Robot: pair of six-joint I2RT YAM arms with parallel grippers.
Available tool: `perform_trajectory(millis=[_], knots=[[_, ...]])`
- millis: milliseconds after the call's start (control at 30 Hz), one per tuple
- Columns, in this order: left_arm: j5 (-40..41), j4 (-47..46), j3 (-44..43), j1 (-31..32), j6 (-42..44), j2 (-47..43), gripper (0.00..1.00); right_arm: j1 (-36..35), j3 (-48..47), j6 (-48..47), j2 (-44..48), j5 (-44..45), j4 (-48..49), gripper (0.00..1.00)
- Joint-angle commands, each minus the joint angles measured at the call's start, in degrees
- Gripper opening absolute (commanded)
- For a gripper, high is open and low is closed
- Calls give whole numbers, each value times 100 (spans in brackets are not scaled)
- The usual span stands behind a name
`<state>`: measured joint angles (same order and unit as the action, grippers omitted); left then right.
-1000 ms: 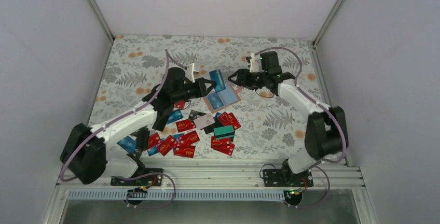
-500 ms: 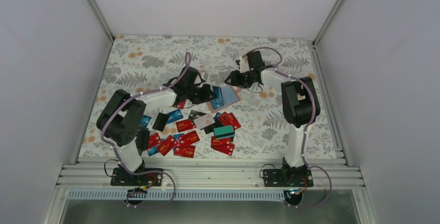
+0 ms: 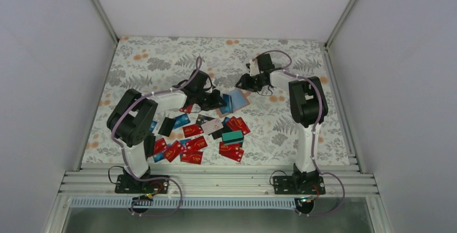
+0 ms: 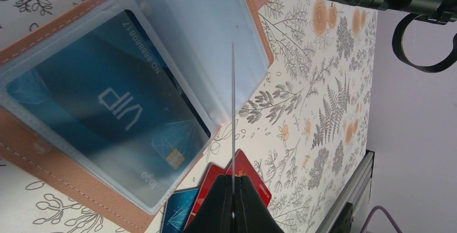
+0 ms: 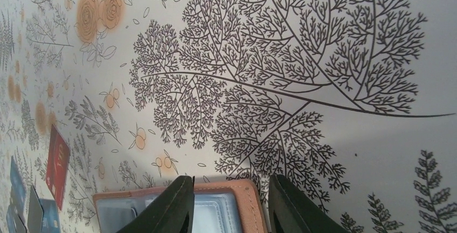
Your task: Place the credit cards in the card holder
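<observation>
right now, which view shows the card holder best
Left wrist: the card holder lies open and large, a blue card inside. Right wrist catches only one corner at the bottom; the top view shows it small.

Both arms stretched forward over table, wrists turned inward toward each other. Left gripper (image 4: pixel 233 179) pressed shut on thin card (image 4: pixel 233 109), held edge-on. Right gripper (image 5: pixel 230 180) lowered, fingers set apart.

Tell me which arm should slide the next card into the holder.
Left. The left gripper pinches a card edge-on, its tip at the open clear sleeve of the holder. The right gripper carries nothing; its fingers straddle the holder's tan edge, better suited to steadying it.
</observation>
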<state>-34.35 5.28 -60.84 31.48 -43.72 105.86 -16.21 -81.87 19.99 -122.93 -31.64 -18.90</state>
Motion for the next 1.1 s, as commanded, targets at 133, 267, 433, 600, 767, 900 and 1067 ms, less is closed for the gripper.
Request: perform_trajectory(millis=[133, 267, 433, 600, 767, 900, 1067], knots=[[-109, 162, 46, -105, -114, 253, 2, 17, 370, 4, -112, 38, 33, 34], [-211, 256, -68, -134, -137, 441, 2, 20, 567, 2, -40, 19, 152, 33], [-333, 115, -74, -142, -242, 511, 2, 16, 578, -21, -62, -20, 184, 32], [-391, -9, -106, -158, -318, 548, 2, 20, 599, -39, -68, -56, 211, 32], [-371, -100, -101, -169, -339, 529, 2, 18, 594, -65, -112, -114, 202, 30], [-318, -290, 4, -201, -366, 446, 2, 20, 594, -72, -121, -134, 202, 30], [-328, -493, 21, -260, -405, 497, 2, 18, 592, -82, -132, -152, 202, 30]])
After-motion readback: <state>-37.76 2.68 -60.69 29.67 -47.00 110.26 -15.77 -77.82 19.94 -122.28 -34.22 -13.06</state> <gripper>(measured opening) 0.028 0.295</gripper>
